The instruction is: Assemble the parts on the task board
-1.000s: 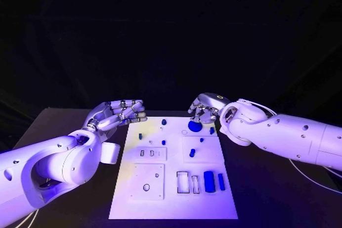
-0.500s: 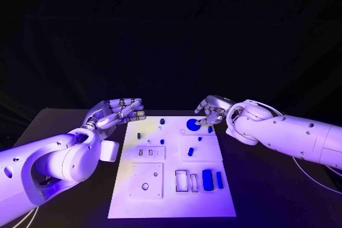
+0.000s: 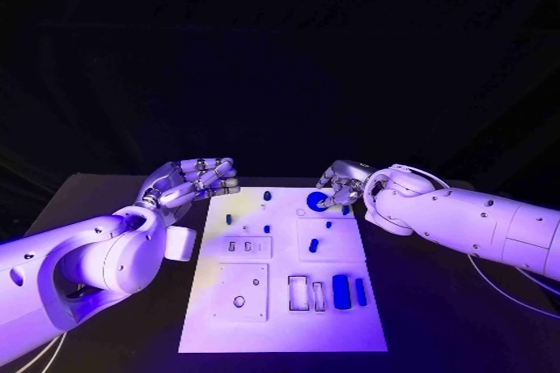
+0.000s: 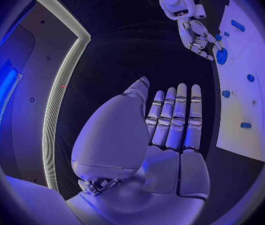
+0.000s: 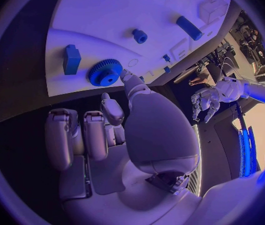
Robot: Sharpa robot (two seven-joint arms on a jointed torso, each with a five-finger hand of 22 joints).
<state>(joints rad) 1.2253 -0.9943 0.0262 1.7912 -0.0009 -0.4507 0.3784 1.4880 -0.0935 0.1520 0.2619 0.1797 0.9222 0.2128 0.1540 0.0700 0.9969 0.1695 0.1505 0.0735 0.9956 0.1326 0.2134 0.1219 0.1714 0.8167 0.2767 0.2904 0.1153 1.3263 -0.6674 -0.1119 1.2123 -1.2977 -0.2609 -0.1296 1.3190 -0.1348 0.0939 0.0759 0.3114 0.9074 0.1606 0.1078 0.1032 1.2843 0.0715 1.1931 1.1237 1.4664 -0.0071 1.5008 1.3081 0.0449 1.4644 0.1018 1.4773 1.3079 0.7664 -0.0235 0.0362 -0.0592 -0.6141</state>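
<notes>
**Mia:** Where is the white flat task board?

**Ben:** It lies in the middle of the black desk, between the two white arms.

**Mia:** What is the right hand doing?

**Ben:** It is at the far end of the board, on the right side. Its fingers are bent in, and a fingertip touches the round blue toothed gear. The gear lies flat on the board. I cannot tell if the hand is gripping the gear or just touching it.

**Mia:** And the left hand?

**Ben:** It hangs above the desk just beside the far left corner of the board. It holds nothing. In the left wrist view its fingers are out straight and side by side.

**Mia:** What other parts are there?

**Ben:** A blue block stands just beside the gear. A small blue round peg and a long blue bar lie farther along the board. Near the robot, a wide blue bar and a thin blue bar sit next to two long white slots.
</notes>
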